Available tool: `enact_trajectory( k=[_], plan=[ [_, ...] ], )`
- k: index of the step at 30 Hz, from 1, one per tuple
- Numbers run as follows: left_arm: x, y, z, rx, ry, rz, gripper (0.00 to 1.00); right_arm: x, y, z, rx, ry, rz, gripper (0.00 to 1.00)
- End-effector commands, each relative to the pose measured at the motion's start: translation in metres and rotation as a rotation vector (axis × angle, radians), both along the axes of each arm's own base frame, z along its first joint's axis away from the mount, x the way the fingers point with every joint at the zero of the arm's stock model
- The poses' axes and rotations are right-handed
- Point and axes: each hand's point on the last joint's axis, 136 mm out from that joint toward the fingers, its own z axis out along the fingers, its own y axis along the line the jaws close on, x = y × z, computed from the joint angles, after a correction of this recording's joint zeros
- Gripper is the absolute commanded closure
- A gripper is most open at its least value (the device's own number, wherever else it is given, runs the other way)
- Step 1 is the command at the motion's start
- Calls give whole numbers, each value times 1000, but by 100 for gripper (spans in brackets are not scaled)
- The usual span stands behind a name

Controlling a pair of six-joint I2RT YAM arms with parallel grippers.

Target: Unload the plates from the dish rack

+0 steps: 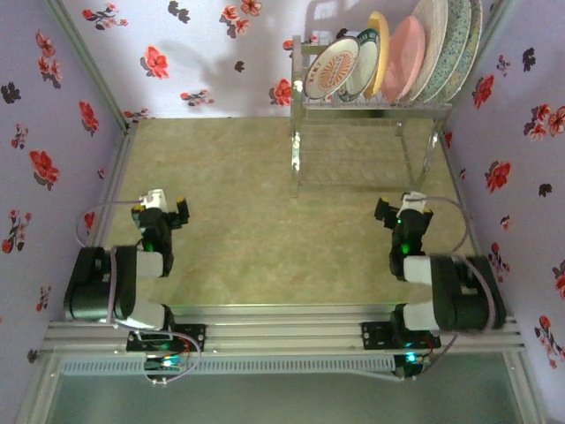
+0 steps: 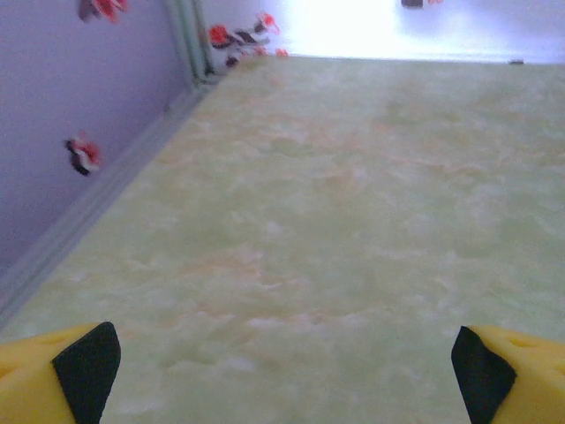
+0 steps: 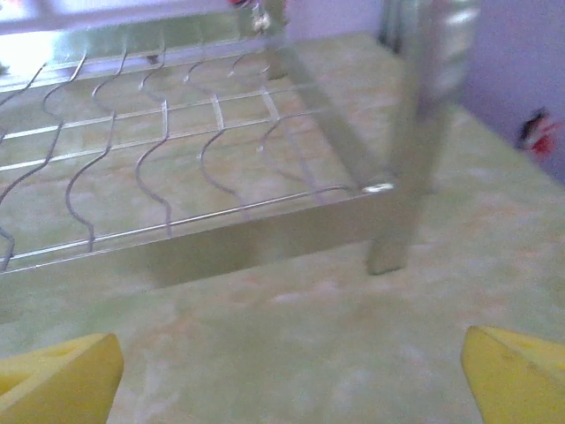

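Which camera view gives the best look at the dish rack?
The top external view: the whole dish rack is there, legs to top row, with the plates standing in it. The right wrist view gives its lower wire shelf and one leg, close and blurred.

Top camera overhead from behind; wrist cameras low, facing forward; dish rack (image 3: pixel 221 234) just ahead of right gripper (image 3: pixel 291 367), shared with top.

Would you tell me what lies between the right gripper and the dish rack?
Bare tabletop, in the top external view, separates right gripper from dish rack.
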Motion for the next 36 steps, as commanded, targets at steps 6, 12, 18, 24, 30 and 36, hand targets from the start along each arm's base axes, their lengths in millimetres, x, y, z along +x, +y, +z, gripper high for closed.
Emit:
enact_trajectory(
  k=[6,12,18,24,30,36],
  plan=[
    [-8,-5,163,-45,-365,105,0,-58,-72,217,-55,-287,-460,1],
    [-27,-8,260,-539,-241,227,0,-89,-79,349,301,-356,-529,1],
    [0,-44,288,-904,-185,67,0,-70,-68,398,319,-224,-371,1],
    [-12,-117,324,-742,-37,-165,0,-60,-62,401,151,-142,-293,1],
    [-27,-190,331,-628,38,-434,0,-16,-34,376,42,-45,-40,1],
    [-39,-238,341,-560,59,-631,0,17,-42,345,79,-46,131,5]
  ],
)
